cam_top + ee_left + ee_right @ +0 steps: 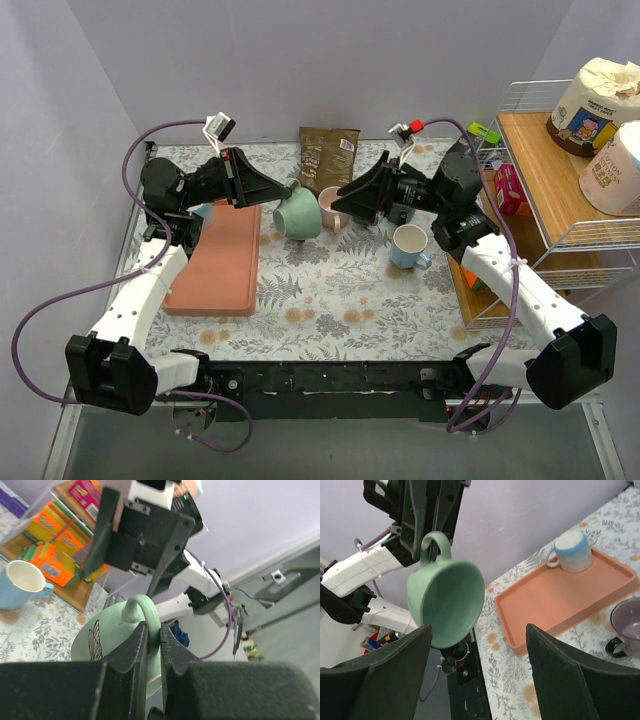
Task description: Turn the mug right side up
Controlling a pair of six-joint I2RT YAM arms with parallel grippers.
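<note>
While left jaws clamp the green mug by its handle, aloft beside the tray, right jaws gape wide.

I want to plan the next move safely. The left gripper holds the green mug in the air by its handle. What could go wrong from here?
1. The left gripper pinches only the thin handle of the green mug, so the mug may swing or slip out while it is turned.
2. The open right gripper is very close; it could knock the green mug.
</note>
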